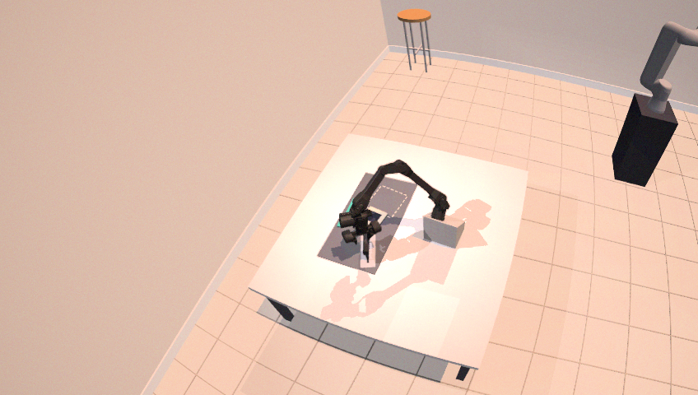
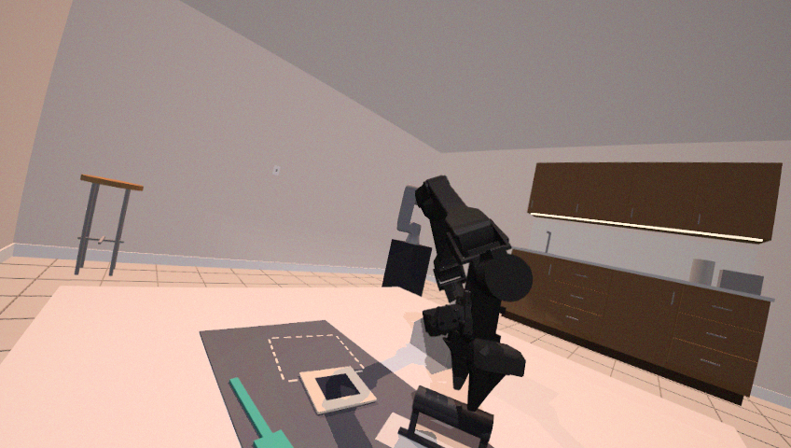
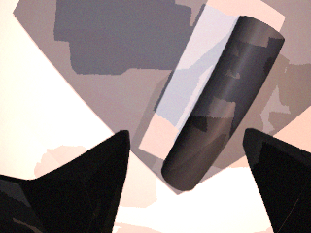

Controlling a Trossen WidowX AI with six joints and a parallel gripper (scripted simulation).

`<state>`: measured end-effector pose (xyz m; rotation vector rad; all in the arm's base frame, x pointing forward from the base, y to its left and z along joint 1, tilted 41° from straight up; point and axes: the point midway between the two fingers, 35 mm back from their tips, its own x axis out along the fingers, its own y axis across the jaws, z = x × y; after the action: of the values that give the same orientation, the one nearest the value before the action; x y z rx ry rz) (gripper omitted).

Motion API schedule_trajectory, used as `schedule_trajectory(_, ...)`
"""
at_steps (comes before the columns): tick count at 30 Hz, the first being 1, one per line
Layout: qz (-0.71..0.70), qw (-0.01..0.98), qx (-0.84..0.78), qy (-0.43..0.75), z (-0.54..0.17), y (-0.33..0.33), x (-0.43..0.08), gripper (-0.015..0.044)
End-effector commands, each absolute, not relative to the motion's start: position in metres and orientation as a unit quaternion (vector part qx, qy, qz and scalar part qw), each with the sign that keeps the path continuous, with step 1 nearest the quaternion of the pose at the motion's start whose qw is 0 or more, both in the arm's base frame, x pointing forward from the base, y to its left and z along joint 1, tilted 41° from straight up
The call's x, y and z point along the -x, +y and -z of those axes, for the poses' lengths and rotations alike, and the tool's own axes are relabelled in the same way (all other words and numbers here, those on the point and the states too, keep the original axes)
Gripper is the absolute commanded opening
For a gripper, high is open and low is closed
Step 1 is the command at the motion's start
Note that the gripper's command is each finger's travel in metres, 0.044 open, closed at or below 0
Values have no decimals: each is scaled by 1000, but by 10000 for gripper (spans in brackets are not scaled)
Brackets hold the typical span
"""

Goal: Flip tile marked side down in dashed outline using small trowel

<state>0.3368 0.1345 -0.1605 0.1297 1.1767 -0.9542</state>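
The tile (image 2: pixel 310 391) (image 1: pixel 383 213) lies on the dark mat (image 2: pixel 232 346) (image 1: pixel 328 248) with its dark square up, overlapping the near corner of the dashed outline (image 2: pixel 270 340). The trowel's pale flat blade (image 2: pixel 395 428) (image 3: pixel 182 92) (image 1: pixel 372 259) lies near the mat's front end. Its black cylindrical handle (image 2: pixel 451 408) (image 3: pixel 224 97) stands above the blade on a bracket. My gripper (image 2: pixel 464 399) (image 3: pixel 189 138) is open and empty above the handle. In the wrist view the handle slants between and beyond the fingertips. The exact height gap cannot be told.
A green flat tool (image 2: pixel 249 408) (image 1: pixel 350 207) with a thin handle lies along the mat's left edge, beside the tile. My arm's base stands on a grey block (image 1: pixel 443 230) right of the mat. A stool (image 1: pixel 414 16) and another robot stand away from the table.
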Motion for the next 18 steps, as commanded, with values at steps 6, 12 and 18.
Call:
schedule_trajectory(6, 381, 739, -19, 555, 164, 134, -338, 300)
schedule_trajectory(12, 354, 746, 2, 565, 166, 134, -339, 300)
schedule_trajectory(18, 288, 759, 55, 582, 170, 134, -342, 300)
